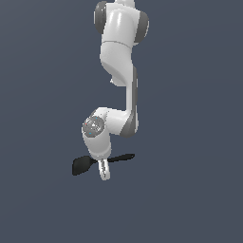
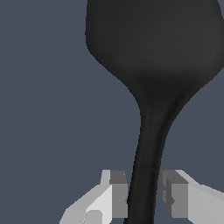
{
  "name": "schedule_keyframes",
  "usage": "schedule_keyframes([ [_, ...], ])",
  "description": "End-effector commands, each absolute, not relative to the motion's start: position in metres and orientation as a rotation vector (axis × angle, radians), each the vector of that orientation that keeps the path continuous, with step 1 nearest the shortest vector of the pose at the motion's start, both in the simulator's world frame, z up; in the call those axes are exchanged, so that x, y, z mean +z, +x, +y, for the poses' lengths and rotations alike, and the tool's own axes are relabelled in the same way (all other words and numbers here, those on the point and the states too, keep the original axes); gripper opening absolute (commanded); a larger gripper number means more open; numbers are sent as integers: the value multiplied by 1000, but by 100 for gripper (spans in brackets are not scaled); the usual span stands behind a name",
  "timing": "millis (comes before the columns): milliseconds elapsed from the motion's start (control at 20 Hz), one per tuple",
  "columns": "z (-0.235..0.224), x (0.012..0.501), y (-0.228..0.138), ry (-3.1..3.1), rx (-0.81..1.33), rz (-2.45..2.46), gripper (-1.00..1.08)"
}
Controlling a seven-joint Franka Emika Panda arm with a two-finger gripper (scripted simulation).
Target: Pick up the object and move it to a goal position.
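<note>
A: Entry, wrist view first. The gripper (image 2: 142, 197) straddles the neck of the handle of the spatula (image 2: 153, 57). One pad looks to be against the handle; on the other side a thin strip of background shows between pad and handle. So the jaws are narrowed around the handle but not fully closed on it, as far as I can read.

B: Agreed. Holding it, then?

A: Cannot call it a firm hold. I judge the step as the grasp itself: fingers placed, closure not complete.

B: Exterior view. The gripper (image 1: 103, 172) comes down from above onto the spatula (image 1: 81, 164), which appears to lie on the tabletop (image 1: 190, 199). No shadow, so I cannot say for sure that it is not lifted.

A: Where does the grip sit along it?

B: Roughly mid-length, just beyond where the head narrows, on the handle side.

A: Long axis?

B: Close to horizontal in the exterior view, slightly tilted. The broad head points to the exterior view's left and a little lower in the picture; the thin handle runs off to the exterior view's right and a little higher.

A: Next move, in my judgement: close the last gap squarely across the handle, then lift straight up. The head is the heavier end, so it may droop or swivel.

B: No goal marker visible in either view.
</note>
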State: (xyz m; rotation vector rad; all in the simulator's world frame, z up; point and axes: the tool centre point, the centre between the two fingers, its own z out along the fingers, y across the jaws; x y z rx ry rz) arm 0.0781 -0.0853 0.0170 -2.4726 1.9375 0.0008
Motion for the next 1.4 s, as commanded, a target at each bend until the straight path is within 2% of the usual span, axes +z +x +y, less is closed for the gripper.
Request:
schedule_keyframes([
  [0,-86,17,78,-2472,0,1938,-100],
  [750,-80,31,74,-2473,0,1937,-100],
  [1350,-55,109,50,-2471,3,1937,-100],
])
